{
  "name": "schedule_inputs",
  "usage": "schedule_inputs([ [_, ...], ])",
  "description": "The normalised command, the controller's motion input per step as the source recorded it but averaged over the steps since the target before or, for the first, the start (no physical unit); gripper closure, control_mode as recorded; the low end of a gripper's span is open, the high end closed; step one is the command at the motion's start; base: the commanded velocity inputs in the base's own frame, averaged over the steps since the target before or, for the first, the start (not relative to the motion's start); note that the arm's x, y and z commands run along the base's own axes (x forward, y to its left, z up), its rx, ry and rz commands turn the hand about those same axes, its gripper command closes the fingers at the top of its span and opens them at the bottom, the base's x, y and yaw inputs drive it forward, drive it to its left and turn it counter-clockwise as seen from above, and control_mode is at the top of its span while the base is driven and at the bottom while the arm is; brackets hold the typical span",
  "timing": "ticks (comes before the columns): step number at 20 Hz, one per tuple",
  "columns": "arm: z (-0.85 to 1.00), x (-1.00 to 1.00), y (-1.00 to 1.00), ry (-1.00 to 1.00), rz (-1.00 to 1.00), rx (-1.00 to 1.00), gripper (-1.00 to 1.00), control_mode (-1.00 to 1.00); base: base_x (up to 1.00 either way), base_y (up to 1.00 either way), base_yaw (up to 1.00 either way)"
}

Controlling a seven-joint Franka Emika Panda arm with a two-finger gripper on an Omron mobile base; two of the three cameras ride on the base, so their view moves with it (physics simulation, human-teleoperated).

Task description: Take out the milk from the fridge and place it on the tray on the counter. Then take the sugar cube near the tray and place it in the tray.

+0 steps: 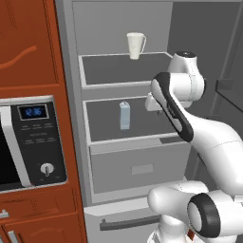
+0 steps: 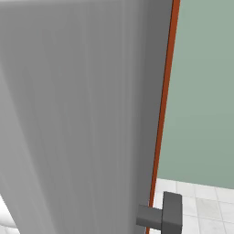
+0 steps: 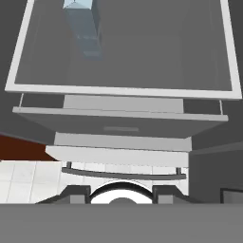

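The grey fridge [image 1: 71, 95] stands open. On its middle dark shelf [image 1: 147, 124] the milk [image 1: 124, 115], a pale blue-grey gabled carton, stands upright and alone. My hand hovers to the right of the carton, above the shelf's right part, mostly hidden behind my forearm. In the hand view the milk [image 3: 84, 26] is at the upper left, well away from my gripper [image 3: 121, 194], which is open with its fingertips [image 3: 78, 193] far apart and nothing between them. The tray, the counter and the sugar cube are out of view.
A white mug [image 1: 135, 45] stands on the top shelf. Under the milk's shelf is a pale grey drawer [image 1: 142, 166]. A black-fronted microwave [image 1: 33, 142] sits in red-brown cabinets on the left. The open fridge door [image 2: 82, 114] with its handle [image 2: 164, 215] stands close on the right.
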Motion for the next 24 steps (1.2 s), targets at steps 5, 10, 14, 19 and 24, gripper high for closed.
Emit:
schedule_inputs([
  [5,0.0,-0.09,0.09,0.0,0.0,0.0,-1.0,-1.0,0.0,0.0,0.0],
  [10,0.04,-0.6,0.26,-0.15,0.0,-0.02,-1.0,-1.0,0.0,0.0,0.0],
  [14,0.11,-0.53,0.32,-0.43,-0.05,-0.06,-1.0,-1.0,0.0,0.0,0.0],
  [19,0.06,-0.06,0.42,-0.36,-0.11,-0.01,-1.0,-1.0,0.0,0.0,0.0],
  [24,0.01,0.08,0.32,-0.09,-0.07,0.0,-1.0,-1.0,0.0,0.0,0.0],
])
